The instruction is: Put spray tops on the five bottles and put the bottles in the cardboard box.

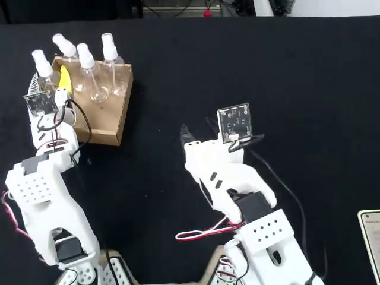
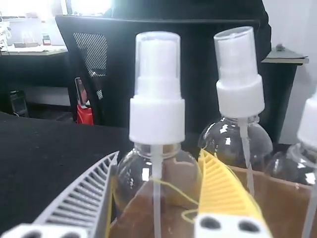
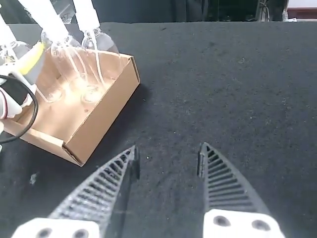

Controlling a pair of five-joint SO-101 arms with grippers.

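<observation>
Boxing looked to be the step in hand. The left tool (image 2: pixel 158 153) was closed on a topped bottle (image 2: pixel 157 131) at its shoulders, at the left corner of the box (image 1: pixel 110 122), beside three other topped bottles (image 1: pixel 98 74) standing inside (four counted in all). The right tool (image 3: pixel 166 158) hung open over bare tabletop (image 1: pixel 267 71) near the box, holding nothing. Next, I judged, the left tool had to settle its bottle upright, open gently and lift clear without tipping a neighbour.
</observation>
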